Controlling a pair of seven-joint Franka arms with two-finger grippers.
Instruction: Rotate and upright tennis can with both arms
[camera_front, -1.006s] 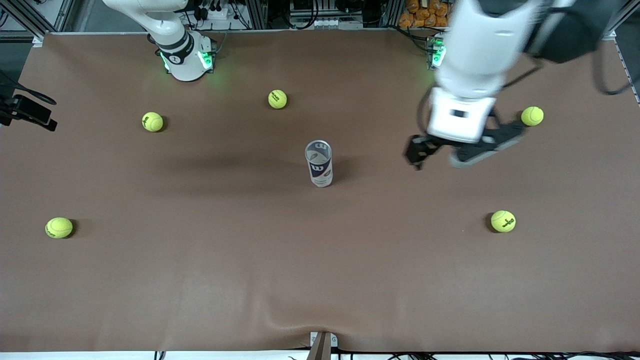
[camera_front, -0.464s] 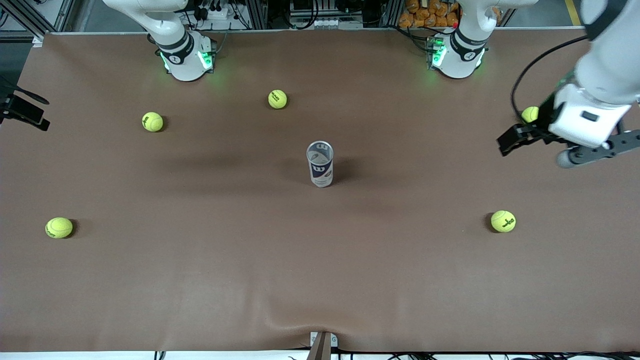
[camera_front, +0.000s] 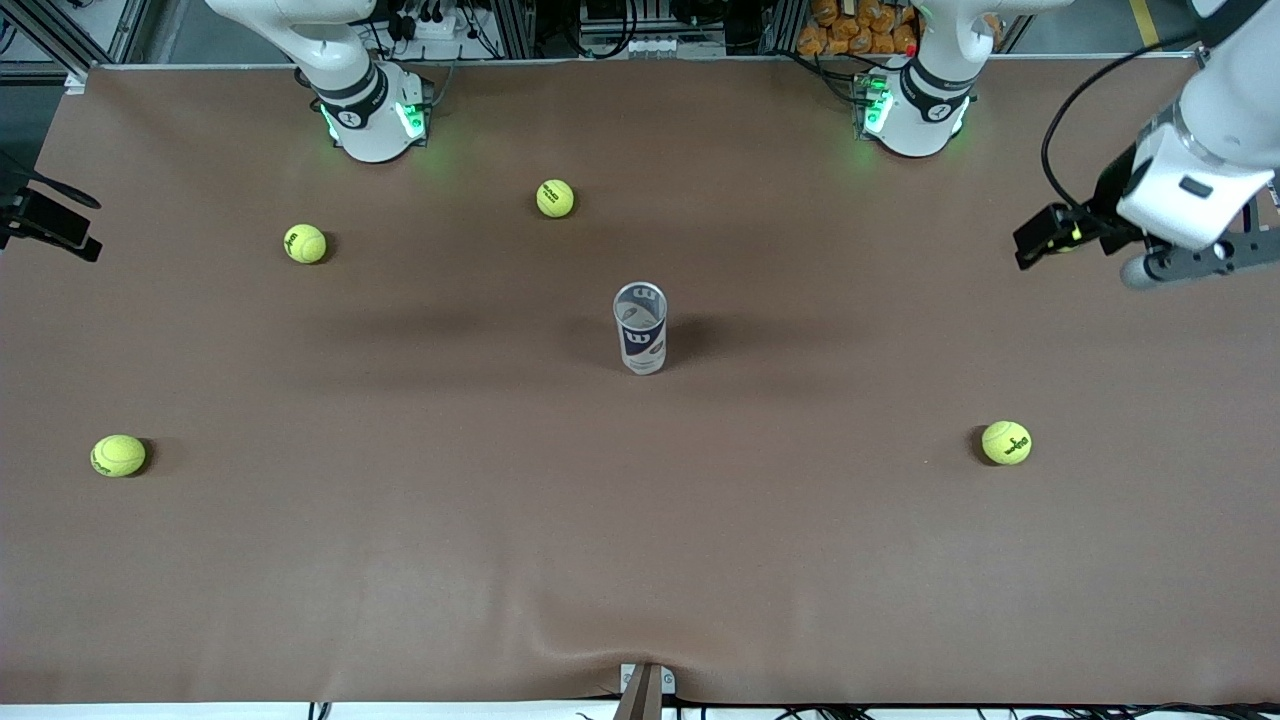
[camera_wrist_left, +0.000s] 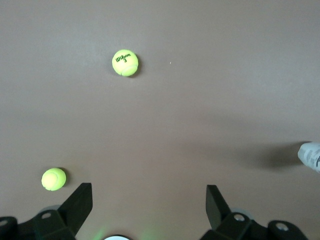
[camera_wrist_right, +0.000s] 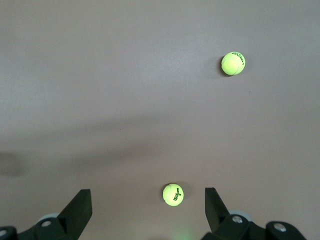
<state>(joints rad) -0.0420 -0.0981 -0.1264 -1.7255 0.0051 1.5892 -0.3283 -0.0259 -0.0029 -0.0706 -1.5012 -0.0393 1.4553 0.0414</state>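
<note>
The tennis can (camera_front: 640, 328) stands upright at the middle of the table, open end up; nothing holds it. Its edge shows in the left wrist view (camera_wrist_left: 311, 156). My left gripper (camera_front: 1090, 250) is up in the air over the left arm's end of the table, open and empty (camera_wrist_left: 149, 195), well apart from the can. My right gripper (camera_wrist_right: 148, 197) is open and empty, high over the table. Only a black part of it shows at the edge of the front view (camera_front: 50, 225), at the right arm's end.
Several yellow-green tennis balls lie on the brown table: (camera_front: 555, 198), (camera_front: 305, 243), (camera_front: 118, 455), (camera_front: 1006, 442). One more is mostly hidden under the left gripper. The left wrist view shows two balls (camera_wrist_left: 125, 63) (camera_wrist_left: 53, 179), the right wrist view two (camera_wrist_right: 233, 63) (camera_wrist_right: 173, 194).
My left gripper has swung away from the can toward the left arm's end of the table, now covering the ball there. The can has not moved.
</note>
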